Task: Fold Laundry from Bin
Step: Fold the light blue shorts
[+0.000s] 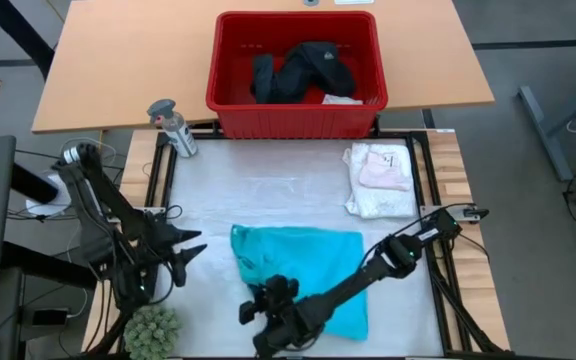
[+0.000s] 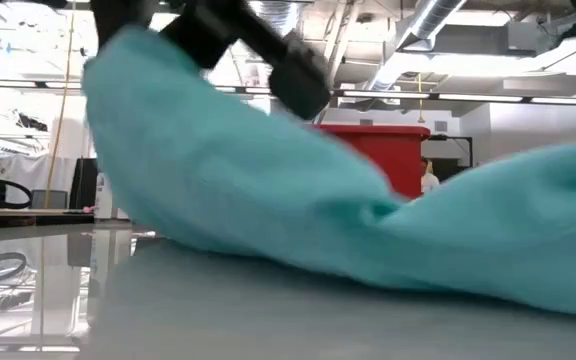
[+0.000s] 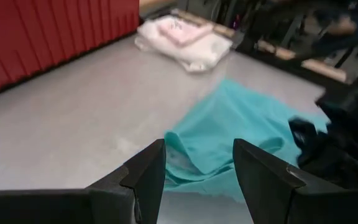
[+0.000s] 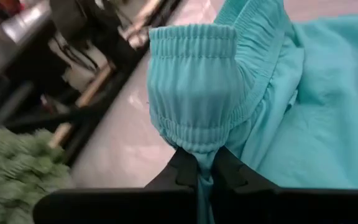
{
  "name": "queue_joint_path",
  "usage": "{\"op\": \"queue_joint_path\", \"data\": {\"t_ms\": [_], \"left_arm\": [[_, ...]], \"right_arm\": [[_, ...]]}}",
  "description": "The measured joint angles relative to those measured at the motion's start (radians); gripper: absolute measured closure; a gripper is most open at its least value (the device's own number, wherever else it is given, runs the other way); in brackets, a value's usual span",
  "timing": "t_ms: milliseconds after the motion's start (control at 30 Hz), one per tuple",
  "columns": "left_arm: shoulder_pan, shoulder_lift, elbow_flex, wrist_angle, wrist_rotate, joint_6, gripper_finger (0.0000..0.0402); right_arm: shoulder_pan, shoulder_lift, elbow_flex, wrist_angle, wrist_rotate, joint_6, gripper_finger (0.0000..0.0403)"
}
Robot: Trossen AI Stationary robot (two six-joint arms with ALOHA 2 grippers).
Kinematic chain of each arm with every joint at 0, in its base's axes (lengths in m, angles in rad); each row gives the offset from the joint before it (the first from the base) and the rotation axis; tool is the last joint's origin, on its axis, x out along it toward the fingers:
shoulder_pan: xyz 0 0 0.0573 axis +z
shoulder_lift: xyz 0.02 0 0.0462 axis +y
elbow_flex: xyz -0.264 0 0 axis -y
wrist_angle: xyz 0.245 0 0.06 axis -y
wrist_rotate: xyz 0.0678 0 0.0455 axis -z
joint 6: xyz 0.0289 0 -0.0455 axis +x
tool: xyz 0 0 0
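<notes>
Right gripper [image 4: 197, 163]: nearest to me, at the near edge of the table just left of centre; I see its fingers clamped tight on the elastic waistband of the turquoise garment [image 1: 303, 270], with the gathered band bunched up above the fingertips.
Grip risk: I judge the pinch thin, only a fold of the band, so a sharp pull could let the cloth slip out and drop in a heap.
Drag risk: most of the turquoise garment lies flat on the table [image 1: 268, 195], so lifting one corner may skew the whole piece and spoil the fold.
Left gripper [image 3: 197, 168]: at the near left, just beside the garment's left edge, fingers parted and holding nothing; it points at the rumpled hem.
Collision risk: both arms are near the same corner of the cloth, so I would watch for them meeting if either one moves in.
Green ball [image 1: 151, 328]: a spiky plant-like thing at the near left corner, near the left arm; a wide swing could knock it.
Folded pile [image 1: 380, 178]: white and pale pink pieces, far right, well apart from both grippers.
Spray bottle [image 1: 172, 126]: far left, just beside the bin.
Bin [image 1: 230, 100]: red, at the far side, with black clothing [image 1: 298, 68] left inside to do.
</notes>
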Motion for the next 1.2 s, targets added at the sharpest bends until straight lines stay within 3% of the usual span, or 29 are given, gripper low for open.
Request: {"op": "queue_joint_path", "data": {"t_ms": [167,333,567,700,833,967,1200], "left_arm": [[0.007,-0.033,0.0,0.005,-0.081,-0.004,0.0226],[0.048,-0.032,0.0,0.054,-0.07,0.079,0.0226],[0.108,-0.024,0.0,0.275,-0.028,0.372,0.0226],[0.134,-0.023,0.0,0.391,0.03,0.564,0.0226],[0.149,-0.023,0.0,0.479,0.079,0.654,0.0226],[0.167,-0.01,0.0,0.584,0.12,0.757,0.0226],[0.206,0.112,0.0,0.788,0.346,0.96,0.0226]], "right_arm": [[0.064,0.0,0.0,-0.009,0.145,0.101,0.0369],[0.108,-0.006,0.0,-0.011,0.243,0.091,0.0369],[0.159,-0.011,0.015,0.002,0.383,0.075,0.0369],[0.199,-0.011,0.015,0.003,0.525,0.076,0.0369],[0.224,-0.012,0.016,0.037,0.546,0.05,0.0369],[0.236,-0.012,0.016,0.11,0.546,-0.099,0.0369],[0.266,-0.012,0.016,0.159,0.546,-0.209,0.0369]]}}
